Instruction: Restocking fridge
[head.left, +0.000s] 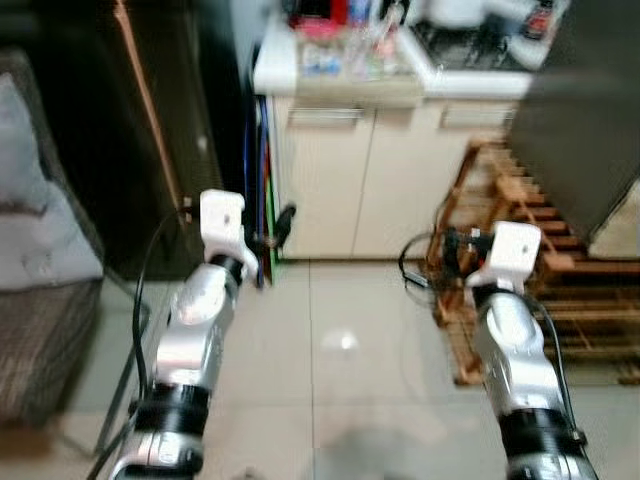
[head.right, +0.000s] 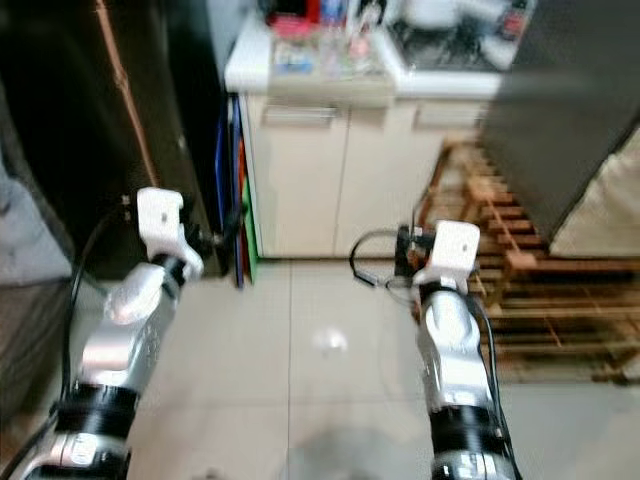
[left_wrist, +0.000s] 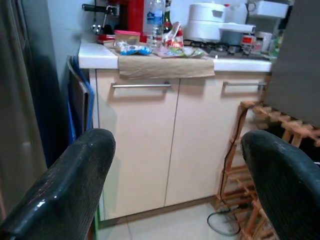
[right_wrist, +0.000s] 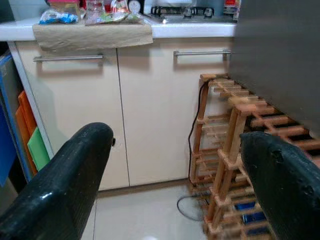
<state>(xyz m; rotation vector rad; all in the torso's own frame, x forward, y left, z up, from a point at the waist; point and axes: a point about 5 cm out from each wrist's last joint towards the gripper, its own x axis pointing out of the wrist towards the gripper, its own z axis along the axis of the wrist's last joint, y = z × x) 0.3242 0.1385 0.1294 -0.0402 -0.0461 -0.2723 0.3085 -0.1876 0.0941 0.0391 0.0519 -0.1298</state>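
While both grippers are held wide open and empty over the pale tiled floor (head.left: 330, 340), the left gripper (left_wrist: 180, 185) faces a cream two-door cabinet (left_wrist: 165, 145). A slatted wooden rack (right_wrist: 235, 150) is faced by the right gripper (right_wrist: 175, 185). A tall black fridge (head.left: 110, 130) (no writing legible) is seen left of the cabinet.

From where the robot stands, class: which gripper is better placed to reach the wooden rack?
Right. The right gripper, open and empty, hovers beside the wooden rack; the left gripper is across the floor by the dark fridge.
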